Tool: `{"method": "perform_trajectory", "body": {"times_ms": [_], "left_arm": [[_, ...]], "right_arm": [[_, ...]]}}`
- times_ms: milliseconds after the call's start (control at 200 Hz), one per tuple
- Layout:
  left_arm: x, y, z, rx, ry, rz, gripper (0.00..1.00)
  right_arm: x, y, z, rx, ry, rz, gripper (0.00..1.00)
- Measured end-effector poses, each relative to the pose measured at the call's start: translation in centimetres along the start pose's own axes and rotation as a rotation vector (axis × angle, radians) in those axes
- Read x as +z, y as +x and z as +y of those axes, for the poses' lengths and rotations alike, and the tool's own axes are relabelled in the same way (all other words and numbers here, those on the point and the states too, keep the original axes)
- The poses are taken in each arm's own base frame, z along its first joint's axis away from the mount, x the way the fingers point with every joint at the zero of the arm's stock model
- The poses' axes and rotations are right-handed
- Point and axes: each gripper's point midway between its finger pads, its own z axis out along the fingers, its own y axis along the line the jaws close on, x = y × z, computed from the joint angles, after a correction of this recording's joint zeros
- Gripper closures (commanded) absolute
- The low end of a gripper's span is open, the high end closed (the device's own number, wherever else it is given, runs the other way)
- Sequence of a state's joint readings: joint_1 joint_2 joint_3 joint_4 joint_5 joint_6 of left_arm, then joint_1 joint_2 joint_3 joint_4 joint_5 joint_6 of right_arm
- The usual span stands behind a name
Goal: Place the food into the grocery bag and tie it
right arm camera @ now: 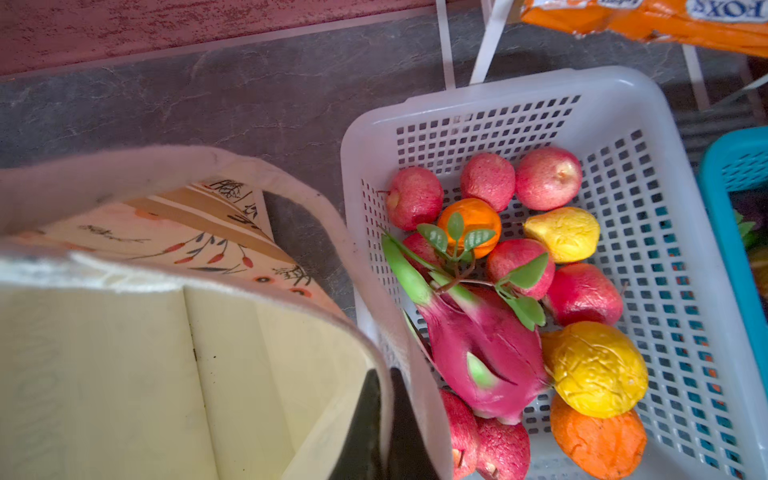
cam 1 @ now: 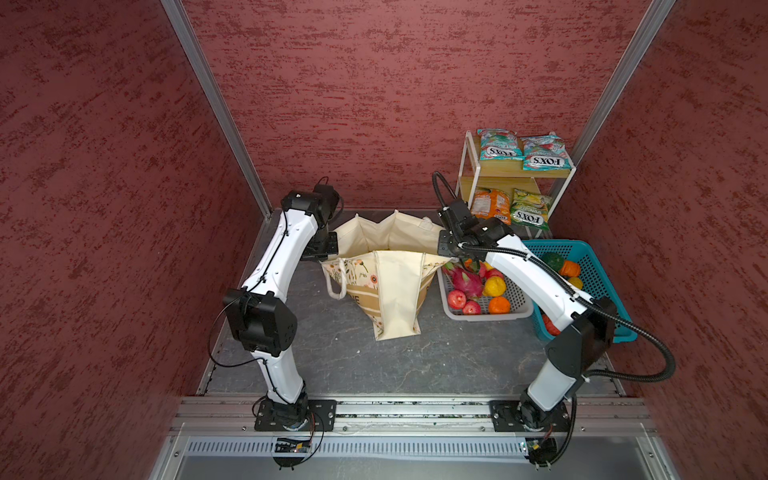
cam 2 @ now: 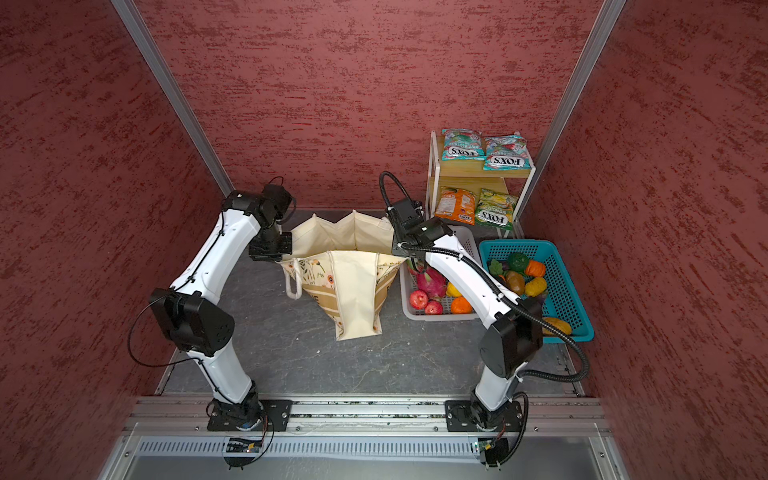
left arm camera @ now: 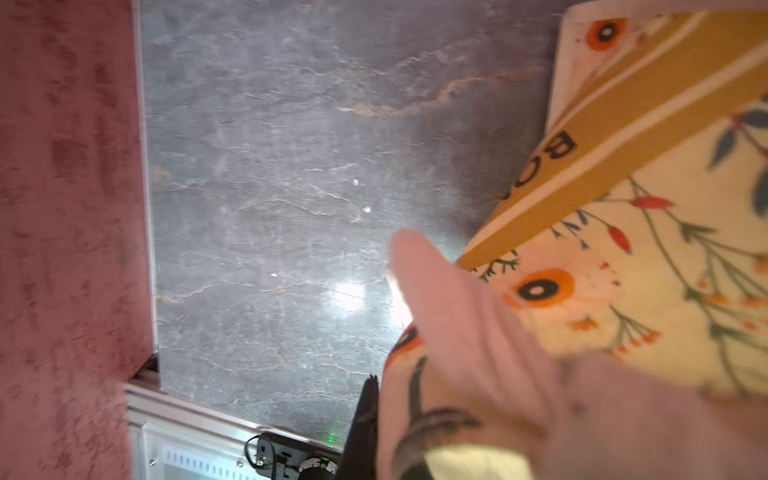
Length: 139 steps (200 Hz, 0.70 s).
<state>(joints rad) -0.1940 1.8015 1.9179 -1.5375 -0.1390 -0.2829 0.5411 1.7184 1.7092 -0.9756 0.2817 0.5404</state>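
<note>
Left gripper (cam 1: 326,257): closed on the rim of the large cream canvas tote bag (cam 1: 395,286) with floral print and a tan lettered band. In the left wrist view the printed cloth is bunched against 1 dark finger (left arm camera: 366,415), and the other finger is hidden by cloth. Right gripper (right arm camera: 390,419): closed, with a strip of the bag's cream rim pinched between its 2 dark fingers. The 2 grippers sit at opposite ends of the bag mouth, which stands wide open between them, cream lining showing. The bag's base rests on the dark grey stone-look table (cam 1: 415,365), nearer the arm bases than either gripper. A cream strap handle (cam 1: 336,286) hangs in a loop just below the left gripper. The pink dragon fruit with green tips (right arm camera: 486,357) lies in the white perforated plastic basket (right arm camera: 519,87), just beside the right gripper on the side away from the left gripper. It touches the round yellow fruit (right arm camera: 596,368). Small red apples (right arm camera: 415,197) and oranges (right arm camera: 469,224) lie around them. Past that basket from the right gripper, the blue plastic basket (cam 1: 594,266) holds the dark green vegetable (cam 1: 552,262). The 2 teal-and-red FOX'S packets (cam 1: 498,145) (cam 1: 544,153) lie side by side on the top shelf of the white-framed wooden rack (cam 1: 498,183), well apart from the right gripper and toward the back wall.
</note>
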Motion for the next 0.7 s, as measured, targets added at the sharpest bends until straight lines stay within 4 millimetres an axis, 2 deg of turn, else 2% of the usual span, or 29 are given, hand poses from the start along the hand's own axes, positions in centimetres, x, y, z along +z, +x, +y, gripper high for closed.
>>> {"method": "perform_trajectory", "body": {"times_ms": [125, 286, 396, 546, 636, 696], "left_arm": [[-0.2, 0.4, -2.1, -0.021, 0.153, -0.001, 0.98], [-2.2, 0.4, -4.7, -0.090, 0.370, -0.027, 0.71], [-3.4, 0.1, -5.7, -0.131, 0.473, -0.036, 0.62], [-3.4, 0.2, -6.5, -0.160, 0.537, -0.008, 0.61], [-3.3, 0.5, -6.9, -0.174, 0.564, 0.014, 0.69], [-3.4, 0.5, -7.2, -0.177, 0.580, 0.020, 0.76]], "right_arm": [[0.8, 0.8, 0.3, 0.006, -0.054, 0.045, 1.00], [0.8, 1.1, 2.1, 0.026, -0.154, 0.066, 1.00], [0.4, 1.1, 3.4, 0.043, -0.217, 0.063, 0.99], [0.0, 1.1, 4.5, 0.062, -0.274, 0.063, 0.91], [-0.2, 1.2, 4.8, 0.072, -0.294, 0.068, 0.86], [-0.2, 1.3, 5.0, 0.078, -0.307, 0.075, 0.78]]}}
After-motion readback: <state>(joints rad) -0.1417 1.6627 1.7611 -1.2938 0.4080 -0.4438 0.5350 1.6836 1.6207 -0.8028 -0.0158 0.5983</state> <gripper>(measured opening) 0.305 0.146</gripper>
